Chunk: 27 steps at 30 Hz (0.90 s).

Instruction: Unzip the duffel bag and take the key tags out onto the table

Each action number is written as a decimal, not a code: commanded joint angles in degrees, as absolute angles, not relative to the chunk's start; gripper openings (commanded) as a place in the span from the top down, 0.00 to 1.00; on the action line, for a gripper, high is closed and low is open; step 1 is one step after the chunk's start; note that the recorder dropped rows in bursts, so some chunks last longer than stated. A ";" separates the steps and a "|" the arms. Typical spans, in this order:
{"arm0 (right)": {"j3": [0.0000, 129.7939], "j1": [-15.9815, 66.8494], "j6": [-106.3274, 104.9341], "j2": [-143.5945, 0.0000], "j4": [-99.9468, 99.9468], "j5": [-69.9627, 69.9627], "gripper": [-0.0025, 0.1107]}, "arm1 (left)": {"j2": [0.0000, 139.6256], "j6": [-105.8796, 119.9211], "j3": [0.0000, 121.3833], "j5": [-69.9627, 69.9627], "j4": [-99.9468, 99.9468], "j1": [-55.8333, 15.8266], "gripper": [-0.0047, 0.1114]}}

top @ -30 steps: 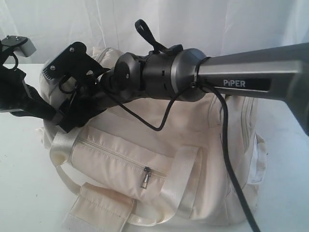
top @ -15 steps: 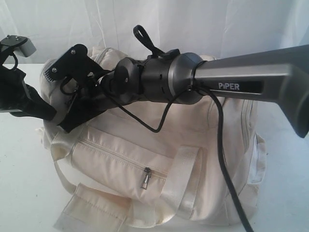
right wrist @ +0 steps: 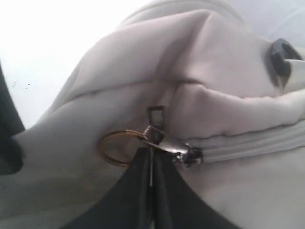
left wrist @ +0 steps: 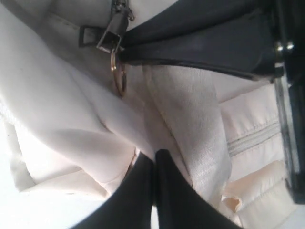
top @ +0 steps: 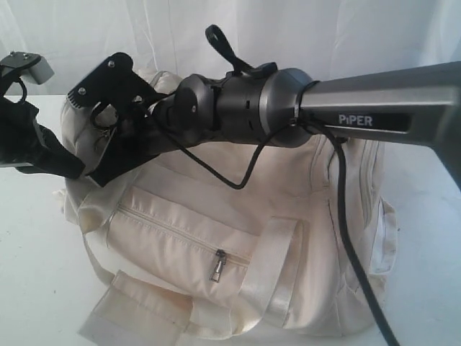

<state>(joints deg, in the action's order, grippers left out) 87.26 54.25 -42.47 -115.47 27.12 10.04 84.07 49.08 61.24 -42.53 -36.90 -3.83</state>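
Observation:
The cream duffel bag [top: 216,216] lies on the white table [top: 29,274], with its top zip [right wrist: 248,145] closed in the right wrist view. My right gripper [right wrist: 151,151] reaches across to the bag's left end and is shut on the dark metal zip pull [right wrist: 164,143], which carries a gold ring [right wrist: 114,148]. My left gripper [left wrist: 154,155] is shut on a fold of the bag's fabric [left wrist: 95,129] just below that same pull [left wrist: 110,40]. The two grippers meet at the bag's left end [top: 94,162]. The key tags are hidden.
The right arm [top: 374,108] spans the bag's top, with its black cable [top: 346,238] hanging over the bag's right side. A front pocket with a closed zip and metal pull [top: 217,268] faces the camera. A strap flap [top: 137,310] lies on the table in front. White curtain [top: 288,29] behind.
The right arm has shifted slightly up and to the right while closing at the pull. The bag's left end rose a little and the front strap flap moved.

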 commanded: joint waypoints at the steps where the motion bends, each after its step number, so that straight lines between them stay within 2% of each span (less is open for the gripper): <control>1: 87.39 52.30 -42.80 -113.99 27.11 9.19 0.98 | 82.31 49.57 61.75 -45.17 -40.62 -3.62 0.96; 10: 87.39 50.42 -40.58 -113.89 27.11 11.97 0.98 | 82.31 49.57 61.75 -45.17 -40.62 -3.62 0.96; 18: 87.39 50.29 -37.24 -113.89 27.43 24.30 0.95 | 82.31 49.71 61.75 -45.16 -40.62 -3.62 0.96; 21: 87.39 50.29 -37.24 -113.76 27.43 24.76 0.84 | 82.31 49.71 61.75 -45.16 -40.62 -3.62 0.96; 25: 87.39 50.29 -37.07 -113.49 28.98 21.42 0.61 | 82.31 49.73 61.75 -45.34 -40.62 -3.62 0.96; 27: 87.39 50.29 -36.79 -113.40 29.69 18.89 0.53 | 82.31 49.73 61.75 -45.34 -40.62 -3.62 0.96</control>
<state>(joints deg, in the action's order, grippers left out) 87.26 50.78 -37.44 -114.12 28.48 21.64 84.07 49.54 61.24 -43.68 -37.47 -3.83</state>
